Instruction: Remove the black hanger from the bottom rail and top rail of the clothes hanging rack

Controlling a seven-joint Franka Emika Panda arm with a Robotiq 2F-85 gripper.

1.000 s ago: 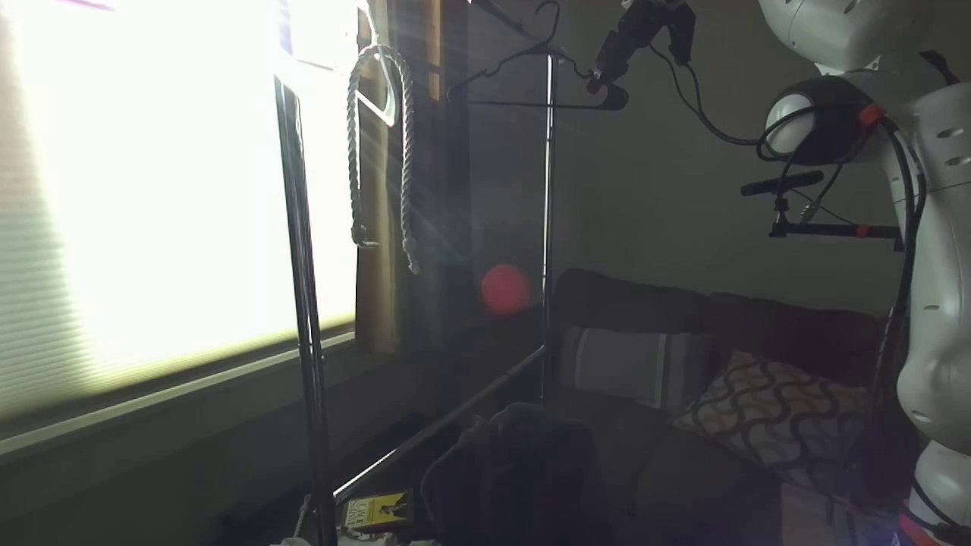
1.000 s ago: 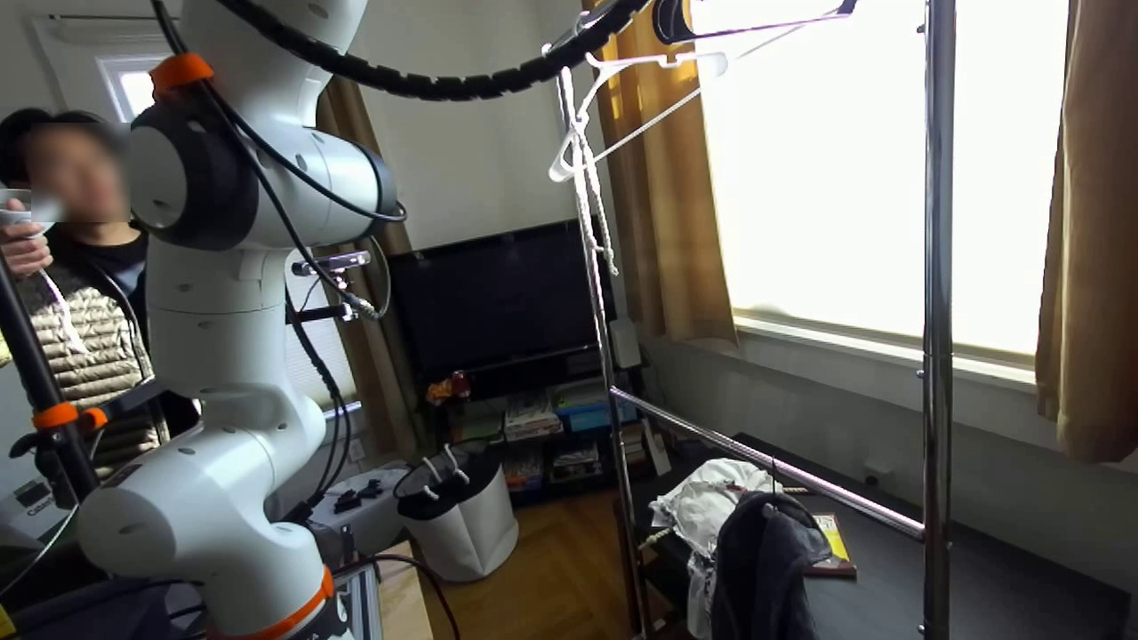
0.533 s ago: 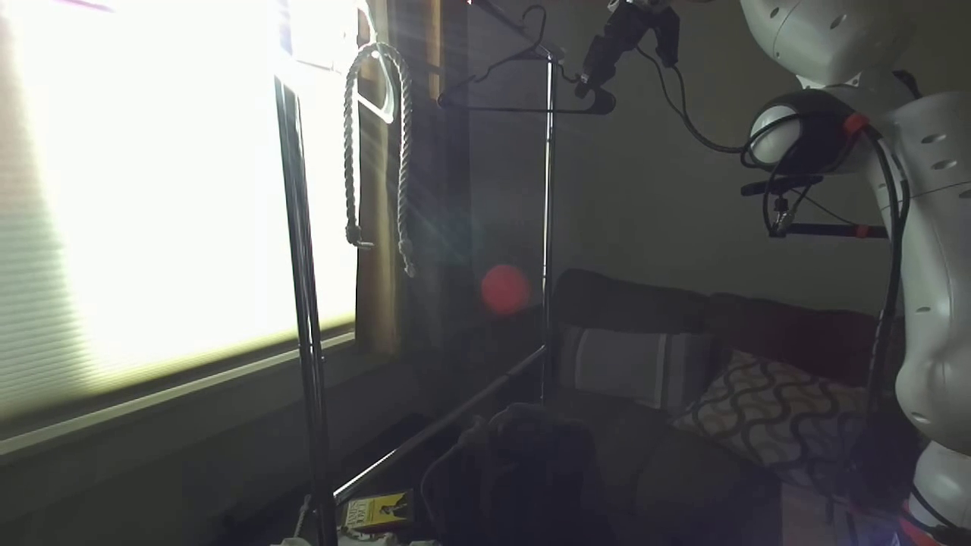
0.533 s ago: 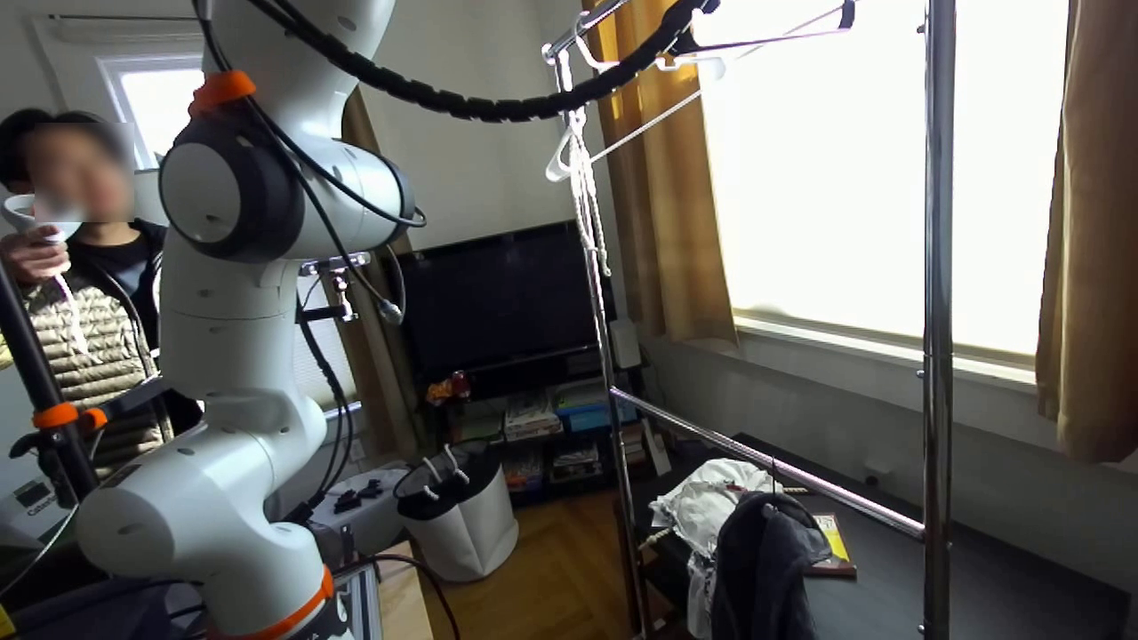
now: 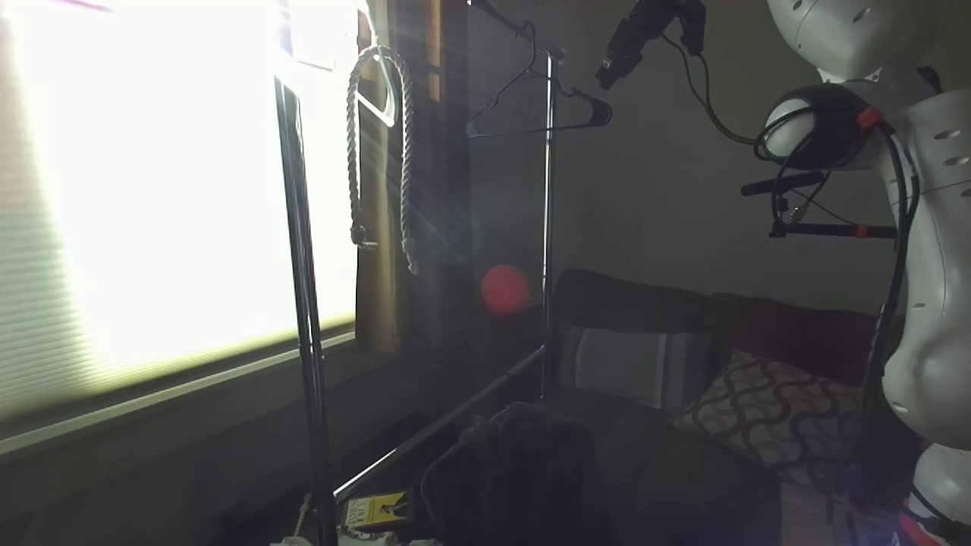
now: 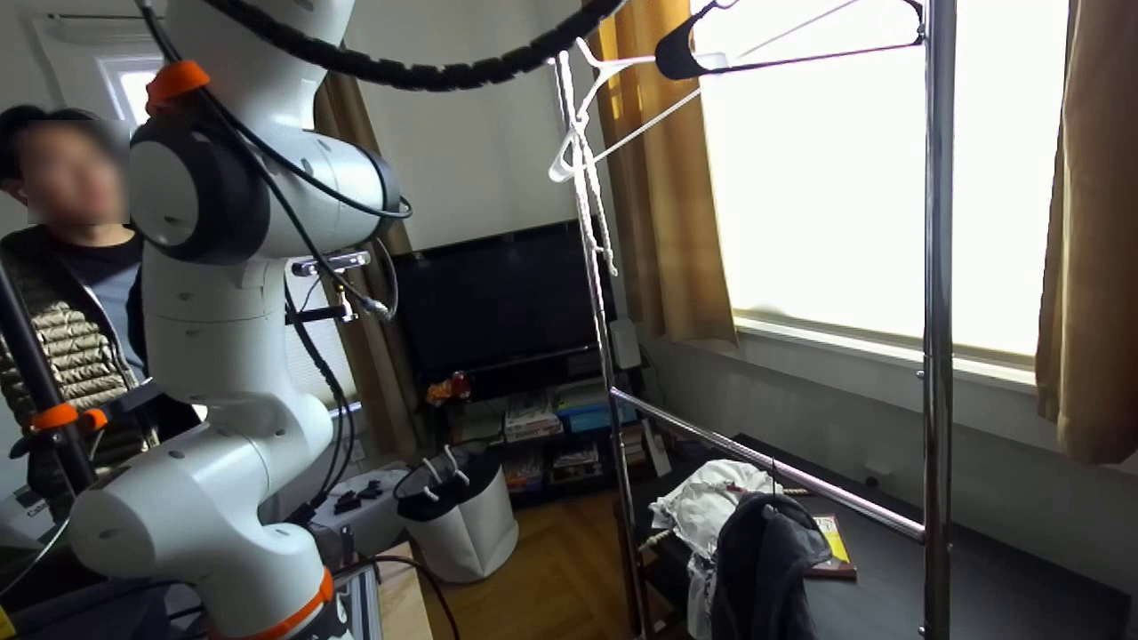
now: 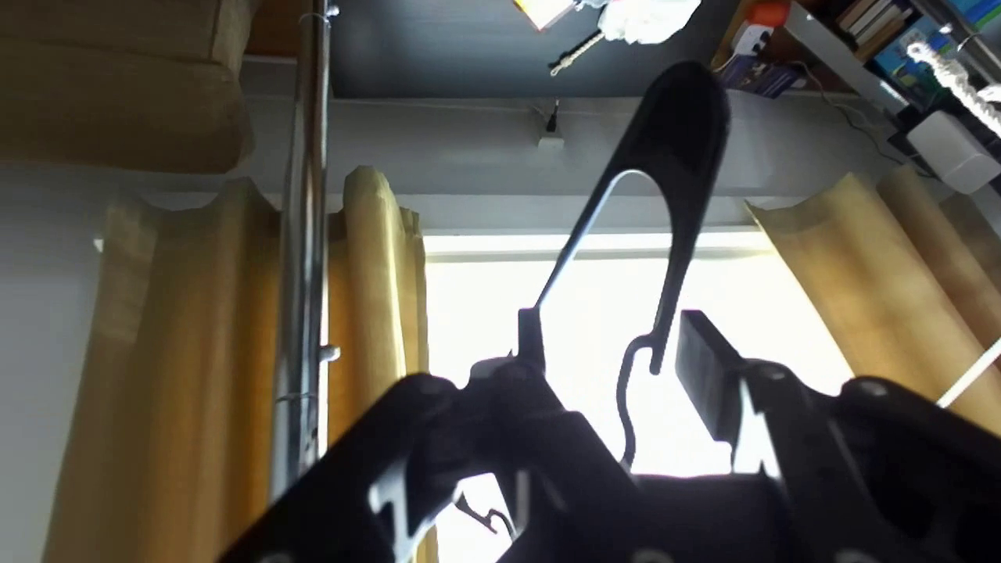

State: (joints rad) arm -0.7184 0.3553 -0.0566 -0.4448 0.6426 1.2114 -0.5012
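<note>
Black hanger (image 7: 688,148): hanging at top rail (image 5: 498,15), tilted. Pincer (image 7: 611,328): half open, empty, just clear of black hanger. Basket (image 6: 484,533) on floor (image 6: 569,533), contents unreadable. Cloth (image 6: 707,502), book (image 6: 834,544) on surface (image 6: 978,582); dark garment (image 6: 769,569) at bottom rail (image 6: 853,500). White hanger (image 6: 562,167) partly behind black hanger in an exterior view, rope (image 5: 407,167) looped beside. Post (image 7: 303,234) left of pincer in wrist view.

Beside the wide black television (image 6: 502,302), a long tan cloth curtain (image 6: 667,222) — before the television, a black-and-white fabric basket (image 6: 471,538).
</note>
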